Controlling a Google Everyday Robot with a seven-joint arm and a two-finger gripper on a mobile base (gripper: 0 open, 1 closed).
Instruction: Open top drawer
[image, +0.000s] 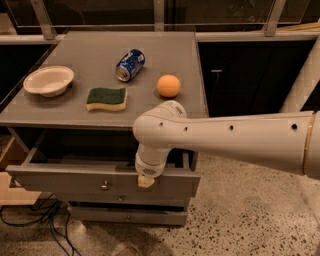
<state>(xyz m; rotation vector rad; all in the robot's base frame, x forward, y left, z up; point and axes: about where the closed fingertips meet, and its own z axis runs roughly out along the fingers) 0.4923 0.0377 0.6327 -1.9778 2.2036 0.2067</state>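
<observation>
The top drawer (60, 181) is pulled out from under the grey cabinet top, and its wide flat front panel stands forward of the two lower drawer fronts. Its small round metal knob (105, 186) is at the panel's centre. The dark inside of the drawer box shows behind the panel. My white arm reaches in from the right and bends down over the drawer. My gripper (145, 181) points down at the panel's top edge, a little right of the knob.
On the cabinet top (165, 55) are a white bowl (48, 80), a green and yellow sponge (106, 98), a blue can on its side (130, 64) and an orange (168, 85). Cables (35, 220) lie on the floor at the lower left. A wooden piece (10, 155) stands at the left.
</observation>
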